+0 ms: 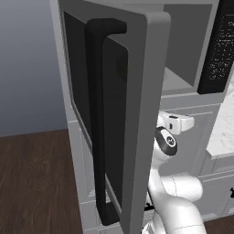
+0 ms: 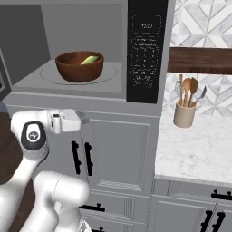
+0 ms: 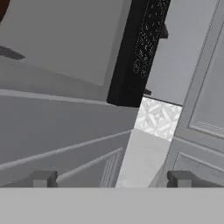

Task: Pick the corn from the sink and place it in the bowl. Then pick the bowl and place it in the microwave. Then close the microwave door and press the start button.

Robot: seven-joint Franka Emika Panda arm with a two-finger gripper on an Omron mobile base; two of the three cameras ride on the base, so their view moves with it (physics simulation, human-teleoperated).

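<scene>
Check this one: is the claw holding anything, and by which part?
Nothing is held. The claw is open with empty space between its fingertips, facing the cabinet fronts below the microwave. The bowl with the corn sits inside the microwave.

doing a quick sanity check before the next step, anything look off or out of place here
Nothing spilled or damaged. The bowl sits upright on the microwave floor with the corn inside. The microwave door stands wide open, which fits the stage. The gripper is open and empty.

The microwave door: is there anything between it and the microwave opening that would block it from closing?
The robot's arm does. The bowl with the corn sits well inside the microwave, and the open gripper hangs in front of it, in the path of the microwave door.
</scene>
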